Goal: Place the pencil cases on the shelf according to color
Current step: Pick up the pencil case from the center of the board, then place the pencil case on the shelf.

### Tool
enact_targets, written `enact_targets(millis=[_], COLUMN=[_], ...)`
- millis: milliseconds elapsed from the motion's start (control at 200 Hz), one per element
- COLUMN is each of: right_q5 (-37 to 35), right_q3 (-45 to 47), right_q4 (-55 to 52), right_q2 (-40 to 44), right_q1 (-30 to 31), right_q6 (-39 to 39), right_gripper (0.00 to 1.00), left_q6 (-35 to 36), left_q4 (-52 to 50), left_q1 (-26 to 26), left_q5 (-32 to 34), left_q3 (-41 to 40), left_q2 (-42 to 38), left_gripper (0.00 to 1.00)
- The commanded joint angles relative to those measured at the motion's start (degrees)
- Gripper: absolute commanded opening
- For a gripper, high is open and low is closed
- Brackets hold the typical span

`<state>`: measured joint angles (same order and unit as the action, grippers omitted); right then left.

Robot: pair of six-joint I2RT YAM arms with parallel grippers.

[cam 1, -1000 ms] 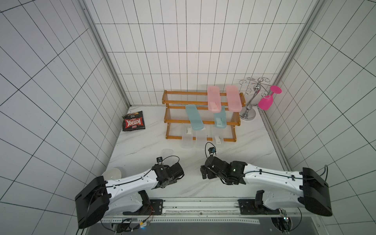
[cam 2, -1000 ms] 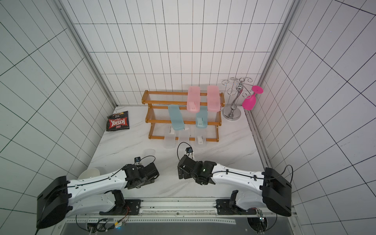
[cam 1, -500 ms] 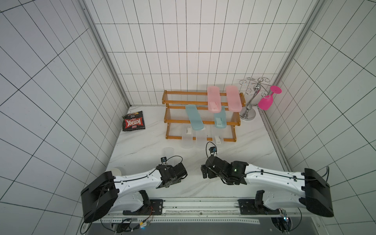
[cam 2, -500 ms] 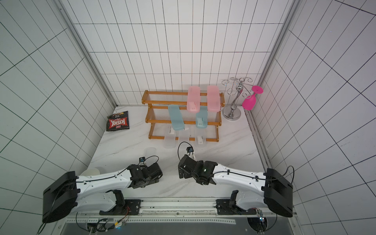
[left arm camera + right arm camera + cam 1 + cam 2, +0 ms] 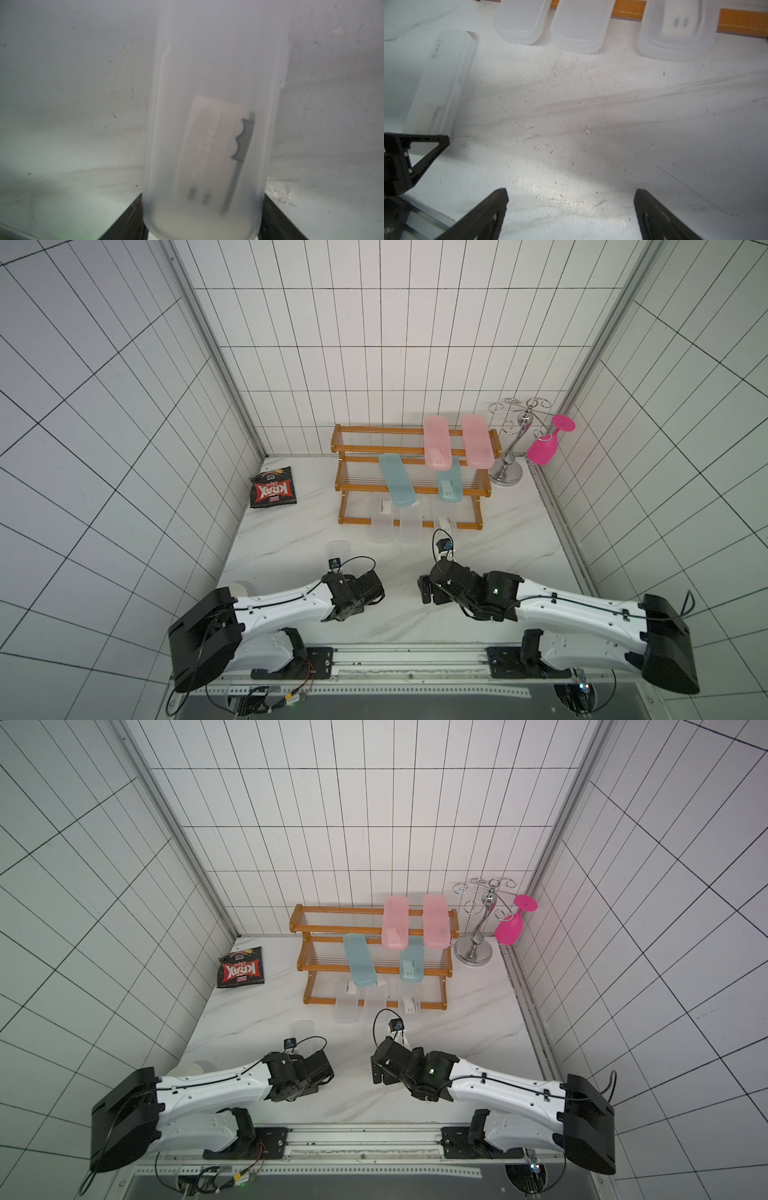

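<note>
At seven o'clock on the desk [image 5: 498,551], the left jaws clamp a frosted pencil case [image 5: 207,83]; the right jaws, at five o'clock, gape wide and empty.

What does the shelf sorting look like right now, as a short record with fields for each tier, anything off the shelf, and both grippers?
Top tier: two pink cases on the shelf
Middle tier: two teal cases
Bottom tier: three clear cases, front ends past the rail
Off shelf: fourth clear case, on the table
Left gripper: shut on the fourth clear case
Right gripper: open, empty
</note>
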<state>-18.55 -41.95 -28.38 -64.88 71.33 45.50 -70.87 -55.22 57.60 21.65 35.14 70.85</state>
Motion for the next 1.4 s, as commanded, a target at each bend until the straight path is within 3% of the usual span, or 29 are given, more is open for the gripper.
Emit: enact_targets(millis=[0, 275, 435, 560, 875, 1395], right_q5=[-2.75, -3.96, -3.98, -3.43, -3.19, -2.28], right_q3=[0.39, -0.1, -0.67, -1.08, -0.93, 0.03], right_q4=[-3.77, -5.54, -6.25, -6.66, -7.56, -7.26], right_q2=[1.7, 4.87, 6.24, 6.72, 8.41, 8.34], right_q1=[0.21, -0.35, -0.91, -1.99, -4.59, -6.02], right_q6=[-0.91, -1.58, -2.12, -2.88, -3.31, -4.19], right_gripper=[0.99, 0.99, 0.99, 0.99, 0.99, 0.99], left_q6=[0.73, 14.48, 24.15, 28.78, 32.67, 40.3], left_q4=[-4.93, 2.55, 9.51, 12.66, 13.19, 19.28], left_q1=[0.06, -0.94, -9.83, -12.89, -17.33, -26.89], left_q5=[4.82, 10.36, 3.0, 0.3, -5.14, -9.05], left_q3=[4.25, 10.08, 11.2, 11.99, 15.7, 20.71], left_q2=[-1.89, -8.85, -7.9, -5.02, 6.6, 16.12], left_gripper=[0.58, 0.64, 0.64, 0.64, 0.64, 0.64])
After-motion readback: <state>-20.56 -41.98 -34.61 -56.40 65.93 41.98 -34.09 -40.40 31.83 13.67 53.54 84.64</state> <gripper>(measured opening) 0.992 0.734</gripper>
